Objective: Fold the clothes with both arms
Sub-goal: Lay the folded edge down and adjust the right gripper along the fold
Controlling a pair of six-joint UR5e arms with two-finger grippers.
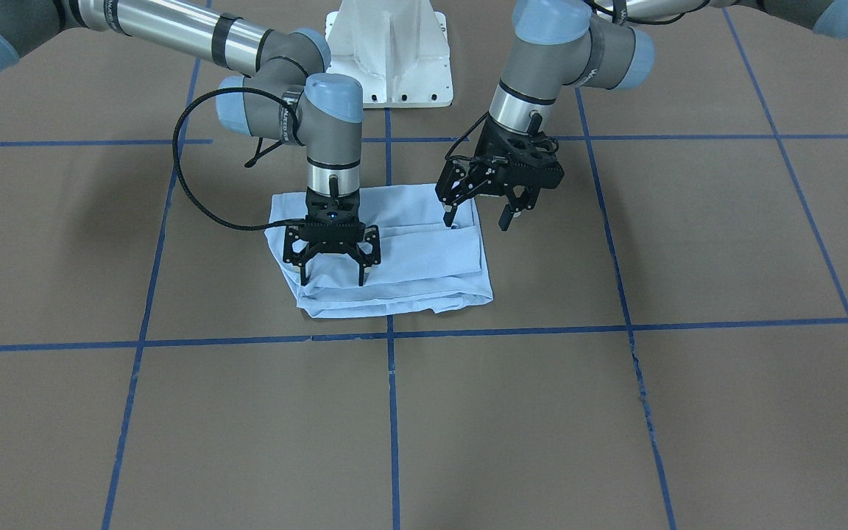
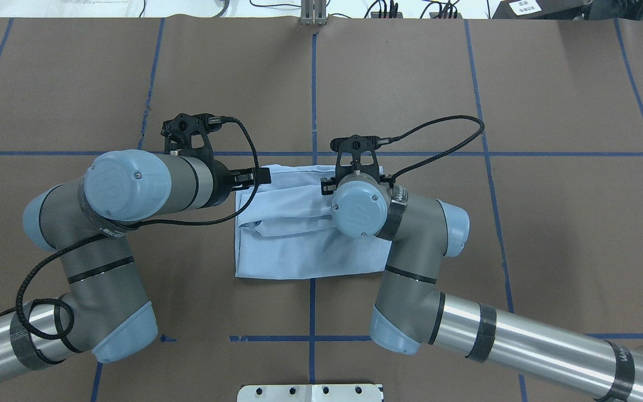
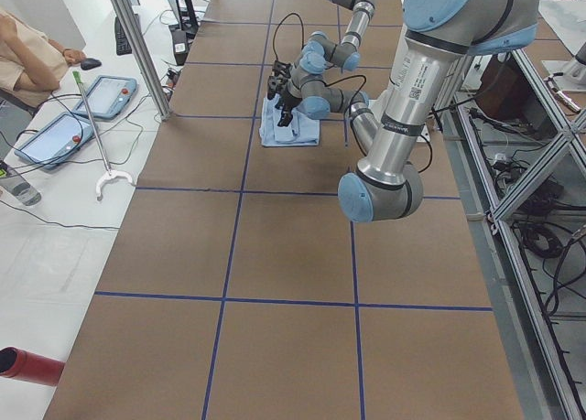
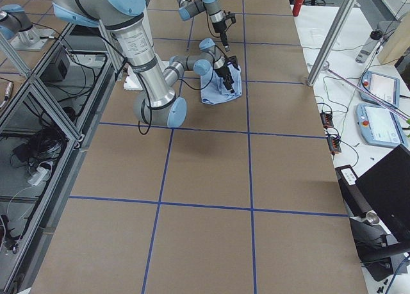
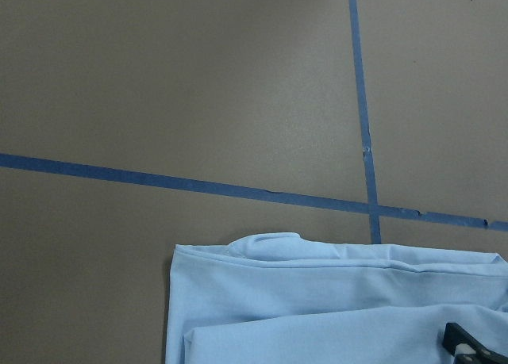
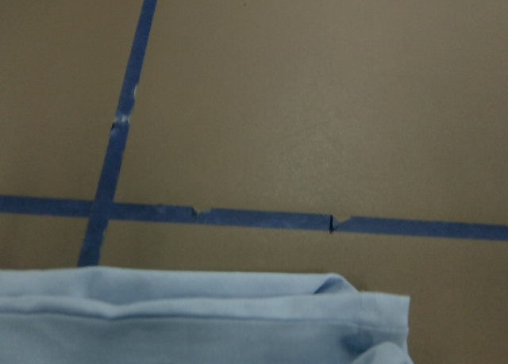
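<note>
Exterior front-facing view: we count one light blue T-shirt point(image 1: 424, 258), folded into a rectangle on the bench point(image 1: 615, 412); we judge it soft, light and limp, best pinched at two corners. Two claws, both spread and empty: the right claw point(image 1: 333, 278) over it, the left claw point(image 1: 477, 217) at its edge

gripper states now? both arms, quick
Left gripper: open, holding nothing, at the T-shirt's edge.
Right gripper: open, holding nothing, over the T-shirt.
</note>
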